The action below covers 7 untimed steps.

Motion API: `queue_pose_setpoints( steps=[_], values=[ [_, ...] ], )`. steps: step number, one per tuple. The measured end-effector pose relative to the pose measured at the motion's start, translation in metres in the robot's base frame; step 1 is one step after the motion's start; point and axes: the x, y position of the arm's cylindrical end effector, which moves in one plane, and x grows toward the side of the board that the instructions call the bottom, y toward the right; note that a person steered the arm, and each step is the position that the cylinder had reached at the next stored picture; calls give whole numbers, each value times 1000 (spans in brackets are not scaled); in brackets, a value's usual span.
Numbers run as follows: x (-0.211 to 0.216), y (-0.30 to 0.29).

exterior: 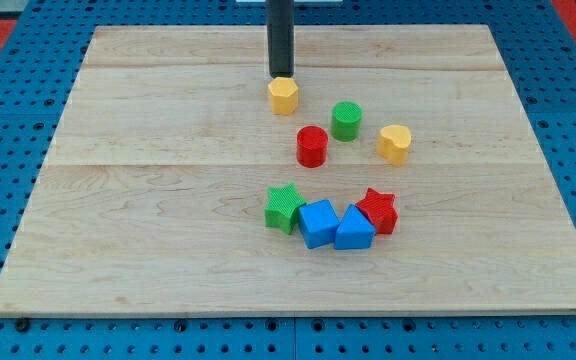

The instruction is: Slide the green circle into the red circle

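Observation:
The green circle [346,120] stands on the wooden board a little right of centre. The red circle [312,146] stands just to its lower left, a small gap between them. My tip [281,76] is at the view's top centre, right behind a yellow hexagon [283,96] and touching or nearly touching it. The tip is up and to the left of both circles, well apart from the green one.
A yellow heart-like block [394,143] lies right of the green circle. Lower down sit a green star [285,208], a blue cube [318,223], a blue wedge-like block [354,229] and a red star [378,210] in a tight row. The board's edge [288,312] borders blue pegboard.

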Motion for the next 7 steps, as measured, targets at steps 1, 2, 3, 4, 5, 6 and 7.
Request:
queue_pose_setpoints(
  steps=[1, 2, 3, 4, 5, 6, 7],
  values=[
    [-5, 73],
    [-3, 111],
    [24, 114],
    [43, 114],
    [44, 114],
    [44, 113],
    [44, 111]
  ],
)
